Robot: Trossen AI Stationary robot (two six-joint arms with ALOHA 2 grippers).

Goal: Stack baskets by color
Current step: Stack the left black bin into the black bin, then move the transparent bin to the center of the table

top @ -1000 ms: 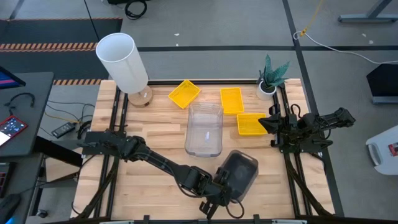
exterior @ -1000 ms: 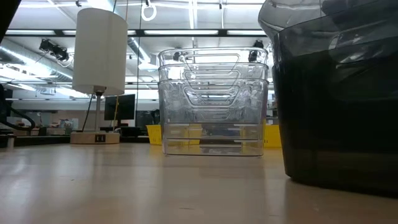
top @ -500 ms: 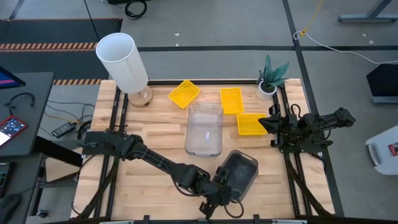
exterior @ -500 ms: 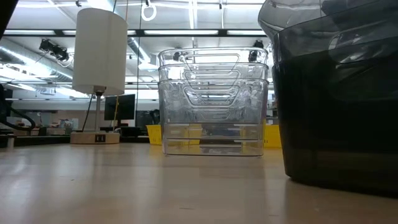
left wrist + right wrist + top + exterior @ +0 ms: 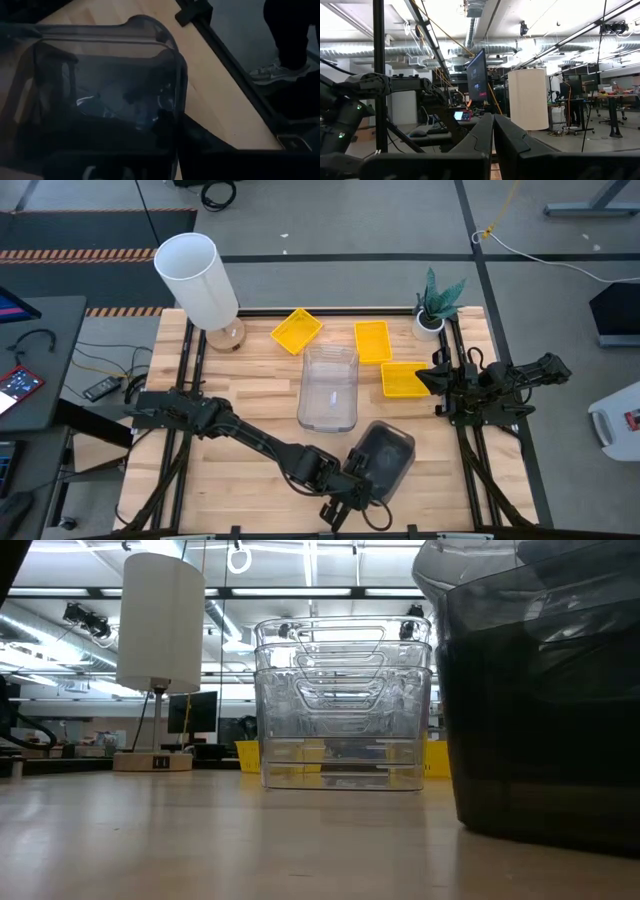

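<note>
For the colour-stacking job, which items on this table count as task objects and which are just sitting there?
Task items:
- clear basket stack, mid-table
- dark grey basket stack, near the front edge, with the left end effector shut on its rim
- three yellow baskets, still separate

Bystanders:
- white cylinder on its base, back left
- small potted plant, back right

place: lab/workshop | cues: ceiling ducts (image 5: 395, 47), monitor (image 5: 476, 75), desks
</note>
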